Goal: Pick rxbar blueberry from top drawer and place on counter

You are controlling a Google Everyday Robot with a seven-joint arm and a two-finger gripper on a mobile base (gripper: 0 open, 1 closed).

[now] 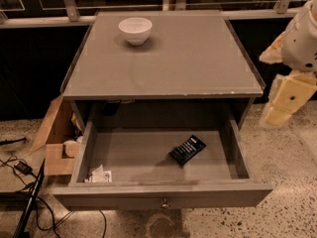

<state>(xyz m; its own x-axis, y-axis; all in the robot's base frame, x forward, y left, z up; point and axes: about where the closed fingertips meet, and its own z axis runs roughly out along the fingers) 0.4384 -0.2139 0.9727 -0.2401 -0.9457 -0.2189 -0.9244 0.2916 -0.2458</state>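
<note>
Observed: the top drawer point(124, 195) stands fully pulled out below the front edge of the desk. The rxbar blueberry point(187, 150) lies flat on the drawer floor, right of centre, turned at an angle, clear of all 4 walls. 1 white paper scrap point(100, 175) sits in the drawer's front-left corner, well apart from the bar. The counter point(183, 58), which is the desk top, carries 1 white bowl point(135, 30) near its rear-left corner.

Gripper point(283, 105): hanging off the right edge of the desk, outside the drawer, well above drawer height, holding nothing that I can see. The jaws stand wide.

Assessment: the pick is not yet begun.

Risks noted:
1. The right drawer wall and the overhanging front edge of the desk lie between the gripper and the bar. A low sideways approach would likely strike either.
2. The bar is thin and flat. A shallow descent may close on air, and a hard one may press into the drawer floor.
3. The wrapper looks slick. An off-centre pinch across the angled bar could let it slide or swing out.
4. On placing, a set-down close to the chipped front edge risks the bar dropping back into the drawer.
</note>
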